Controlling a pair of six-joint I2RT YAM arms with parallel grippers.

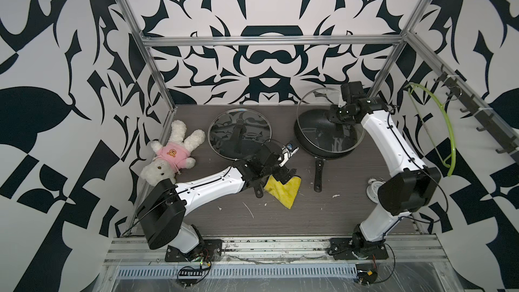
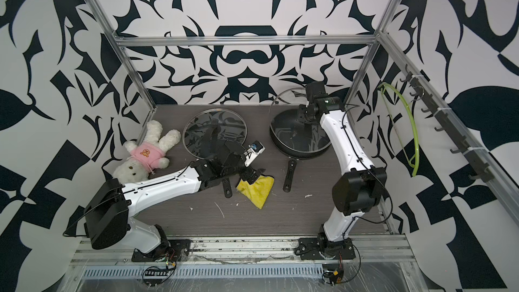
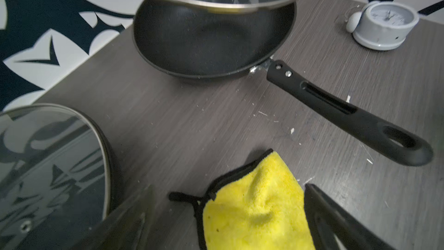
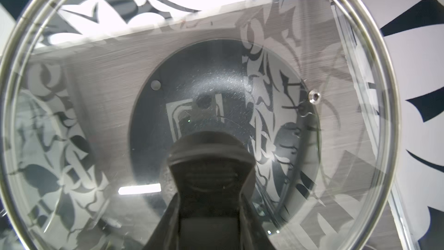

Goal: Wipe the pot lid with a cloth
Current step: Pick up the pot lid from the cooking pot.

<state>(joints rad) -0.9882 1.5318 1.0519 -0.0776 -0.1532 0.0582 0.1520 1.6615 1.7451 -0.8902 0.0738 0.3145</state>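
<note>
My right gripper (image 1: 338,116) (image 2: 304,116) is shut on the black handle (image 4: 209,159) of the glass pot lid (image 1: 317,99) (image 2: 283,99) (image 4: 96,92). It holds the lid tilted above the black pan (image 1: 309,147) (image 3: 211,44). The yellow cloth (image 1: 285,192) (image 2: 258,189) (image 3: 257,208) lies rumpled on the table, its black loop at one corner. My left gripper (image 1: 283,175) (image 2: 254,175) (image 3: 225,203) hangs open just over the cloth's near part. One of its fingers (image 3: 322,208) is beside the cloth's edge, and nothing is gripped.
A second glass lid (image 1: 240,133) (image 3: 48,164) rests on another pan at the left, under my left arm. The black pan's handle (image 1: 318,175) points toward the front. A teddy bear (image 1: 171,155) lies far left and a small clock (image 1: 375,189) (image 3: 384,25) stands right.
</note>
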